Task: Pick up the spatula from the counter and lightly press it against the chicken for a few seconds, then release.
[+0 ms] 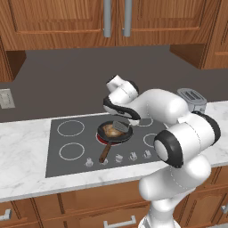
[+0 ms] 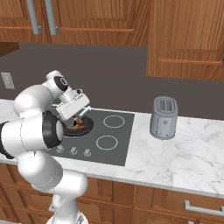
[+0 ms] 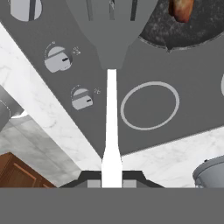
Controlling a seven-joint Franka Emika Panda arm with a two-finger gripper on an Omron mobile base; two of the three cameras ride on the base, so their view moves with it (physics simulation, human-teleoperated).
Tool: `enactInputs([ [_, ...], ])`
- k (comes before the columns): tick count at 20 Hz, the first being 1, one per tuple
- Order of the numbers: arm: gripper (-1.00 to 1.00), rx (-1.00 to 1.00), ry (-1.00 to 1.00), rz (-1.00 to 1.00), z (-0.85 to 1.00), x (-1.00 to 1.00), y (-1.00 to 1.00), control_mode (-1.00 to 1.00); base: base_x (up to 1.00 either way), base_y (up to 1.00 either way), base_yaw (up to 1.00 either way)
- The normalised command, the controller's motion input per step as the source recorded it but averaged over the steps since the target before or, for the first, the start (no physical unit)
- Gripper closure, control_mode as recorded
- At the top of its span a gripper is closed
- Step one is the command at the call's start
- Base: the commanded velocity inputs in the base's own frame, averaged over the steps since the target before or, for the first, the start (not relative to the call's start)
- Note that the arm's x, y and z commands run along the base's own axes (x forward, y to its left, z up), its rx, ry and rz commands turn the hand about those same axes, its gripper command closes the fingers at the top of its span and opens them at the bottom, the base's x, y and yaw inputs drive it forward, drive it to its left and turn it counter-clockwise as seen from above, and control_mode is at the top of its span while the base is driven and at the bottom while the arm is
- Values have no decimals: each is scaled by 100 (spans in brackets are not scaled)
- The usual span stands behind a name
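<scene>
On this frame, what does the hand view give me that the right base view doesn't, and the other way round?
Hand view: a close look at the spatula, its white handle clamped in the shut gripper and running out to the grey slotted blade at the pan's rim.
Right base view: the wall outlet, the upper cupboard handles and the arm's whole pose over the cooktop.
Both: the pan, the chicken, the cooktop knobs and the toaster.

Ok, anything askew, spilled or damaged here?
Nothing stands out: the dark frying pan sits flat on the grey cooktop with the browned chicken piece inside, and the grey-bladed white-handled spatula runs straight from the jaws.
</scene>
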Motion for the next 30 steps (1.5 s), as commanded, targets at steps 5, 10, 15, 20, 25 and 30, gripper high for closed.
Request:
enactInputs([
  [5, 100, -5, 6, 3, 0, 19, 8, -100, 0, 0, 0],
  [10, 100, -3, 3, 4, 0, 16, 2, -100, 0, 0, 0],
  [15, 100, -3, 2, 4, -1, 13, 0, -100, 0, 0, 0],
  [20, 100, -3, 3, 4, -7, 10, 0, -100, 0, 0, 0],
  [25, 100, -3, 1, 5, -10, 11, 1, -100, 0, 0, 0],
  [30, 100, -2, 0, 5, -6, 11, 5, -100, 0, 0, 0],
])
